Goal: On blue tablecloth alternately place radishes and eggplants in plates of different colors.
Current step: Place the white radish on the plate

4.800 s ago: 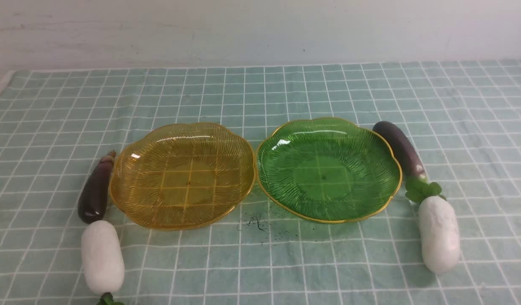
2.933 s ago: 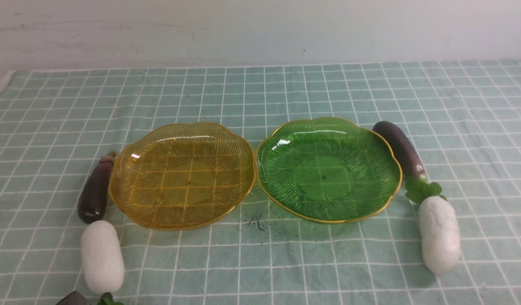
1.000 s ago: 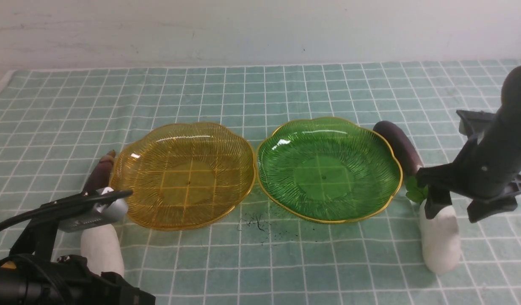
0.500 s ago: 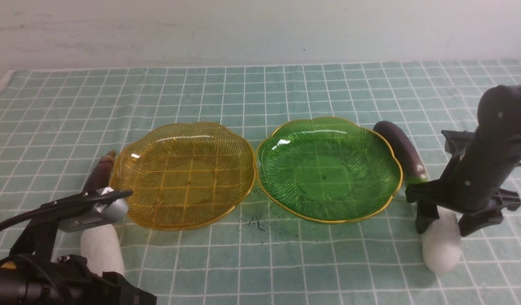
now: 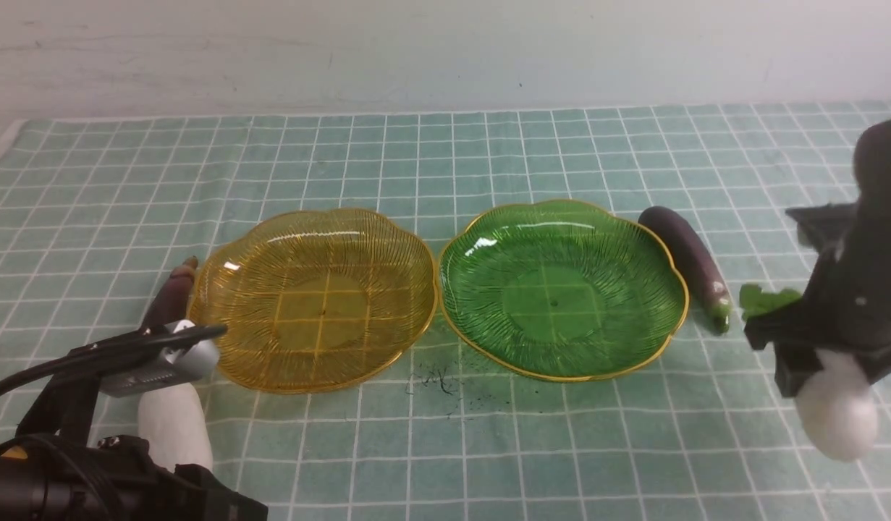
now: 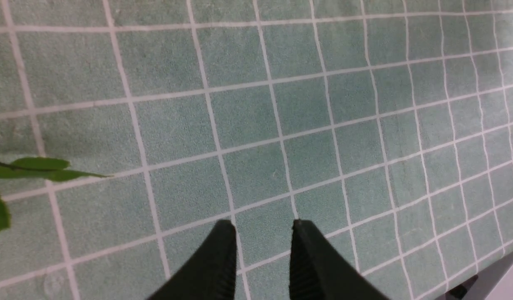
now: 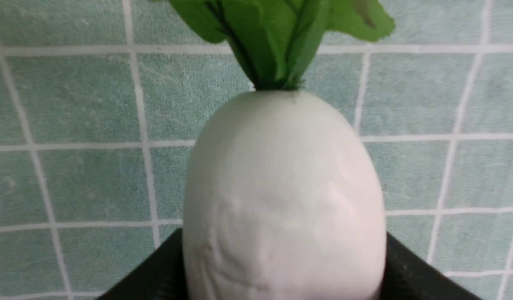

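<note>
1. Blue tablecloth (image 5: 445, 159) covers the whole work area, everything sits on it
2. 2 plates side by side at centre, rims almost touching: amber plate (image 5: 242, 289) on the robot's left, green plate (image 5: 633, 289) on its right. Both are empty, so no placement is done yet
3. Right gripper (image 5: 827, 373) has its jaws clamped across the body of the right radish (image 5: 836, 423), 1 finger on each side. Wrist view shows the white body filling the gap. The radish hangs leaf end away from the robot and looks clear of the cloth, to the right of the green plate. My read: step in hand is carrying it to the green plate, the nearer one
4. Left arm (image 5: 69, 485) is parked low at the near left corner. Left gripper (image 6: 262, 227) has a narrow gap between its jaws, nothing in it, pointed at bare cloth. Probably waiting its turn, since the task alternates
5. Left radish (image 5: 174, 427) lies on the cloth just near of the amber plate, partly hidden by the left arm
6. Right eggplant (image 5: 687, 250) lies against the green plate's right rim. Left eggplant (image 5: 169, 300) lies along the amber plate's left rim. Each is within reach of its own arm
7. Leaf tuft (image 5: 767, 298) of the held radish points towards the right eggplant
8. Black specks (image 5: 438, 380) sit on the cloth in front of the gap between the plates, not relevant
</note>
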You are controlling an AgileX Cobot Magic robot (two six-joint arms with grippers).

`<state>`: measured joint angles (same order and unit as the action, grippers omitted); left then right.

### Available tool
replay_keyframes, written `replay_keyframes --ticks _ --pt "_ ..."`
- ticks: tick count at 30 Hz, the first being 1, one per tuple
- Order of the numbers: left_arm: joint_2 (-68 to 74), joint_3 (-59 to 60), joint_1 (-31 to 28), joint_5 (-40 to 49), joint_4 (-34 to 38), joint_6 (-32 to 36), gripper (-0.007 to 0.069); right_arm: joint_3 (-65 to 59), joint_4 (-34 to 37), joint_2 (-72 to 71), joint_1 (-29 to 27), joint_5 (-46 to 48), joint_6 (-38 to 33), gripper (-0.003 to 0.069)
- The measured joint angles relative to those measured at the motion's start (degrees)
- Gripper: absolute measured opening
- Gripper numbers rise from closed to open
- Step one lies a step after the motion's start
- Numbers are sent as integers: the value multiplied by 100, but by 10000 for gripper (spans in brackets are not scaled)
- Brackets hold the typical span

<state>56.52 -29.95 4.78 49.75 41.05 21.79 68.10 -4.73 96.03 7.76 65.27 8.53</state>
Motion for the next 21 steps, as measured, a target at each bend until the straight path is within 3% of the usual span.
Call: replay_keyframes --ticks 4,8,14,21 --pt "0 0 0 0 0 0 171 0 329 -635 0 -300 -42 447" --pt "0 0 0 0 0 0 171 0 1266 -858 7 -871 -637 447" --pt "0 0 0 0 0 0 171 6 2573 -434 368 -1734 -2431 447" --pt "0 0 0 0 0 0 171 401 2721 186 553 -1875 -2760 447"
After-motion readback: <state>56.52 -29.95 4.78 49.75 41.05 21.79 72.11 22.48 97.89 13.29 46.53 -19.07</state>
